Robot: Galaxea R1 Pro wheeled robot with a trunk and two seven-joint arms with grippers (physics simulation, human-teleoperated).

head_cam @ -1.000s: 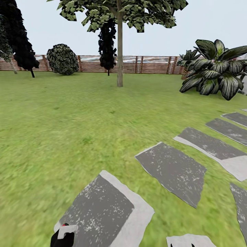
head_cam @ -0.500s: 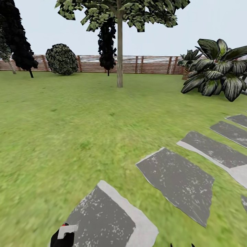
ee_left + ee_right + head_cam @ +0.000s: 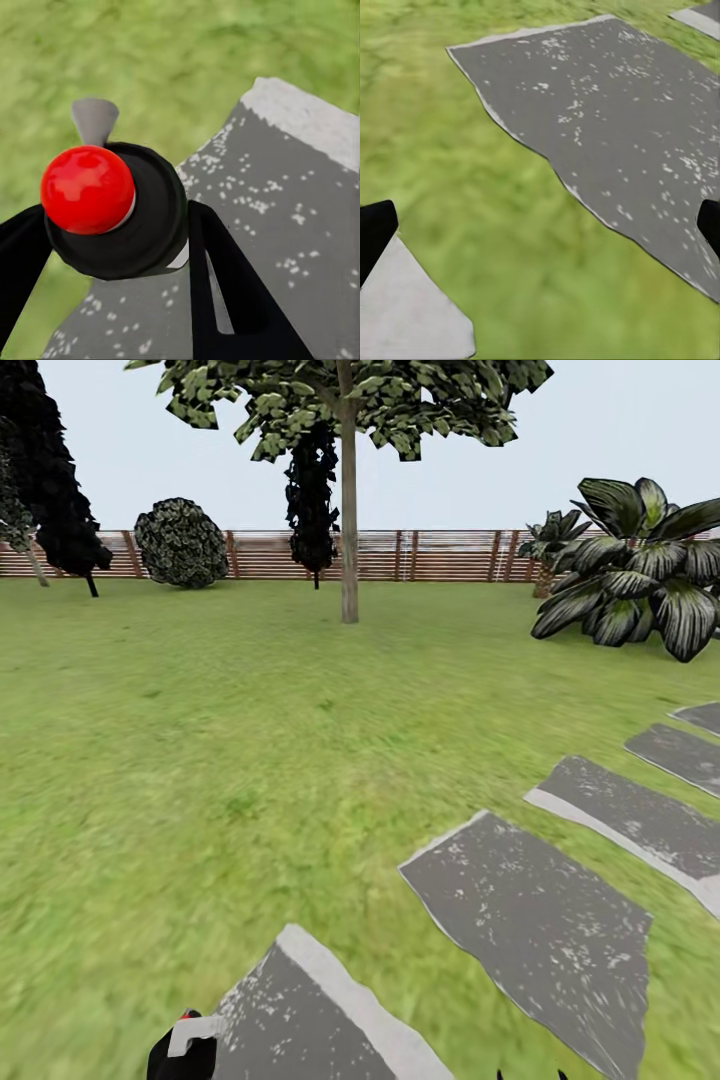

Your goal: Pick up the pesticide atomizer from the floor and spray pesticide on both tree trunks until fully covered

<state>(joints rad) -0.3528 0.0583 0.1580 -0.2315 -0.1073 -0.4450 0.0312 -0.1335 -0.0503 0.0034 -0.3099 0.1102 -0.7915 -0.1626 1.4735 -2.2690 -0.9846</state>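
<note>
Garden: green lawn [image 3: 200, 760], five grey slabs, one tan-trunked tree [image 3: 349, 540].
Left fingers [image 3: 225, 292]: clamped round one atomizer [image 3: 120, 210].
Right fingers [image 3: 375, 232]: spread wide.

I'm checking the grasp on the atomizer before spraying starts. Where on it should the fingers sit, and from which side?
On the dark cylindrical body of the pesticide atomizer, below the red-dotted cap, one finger on each side. That leaves the nozzle free. The left gripper already appears to clamp it this way.
</note>
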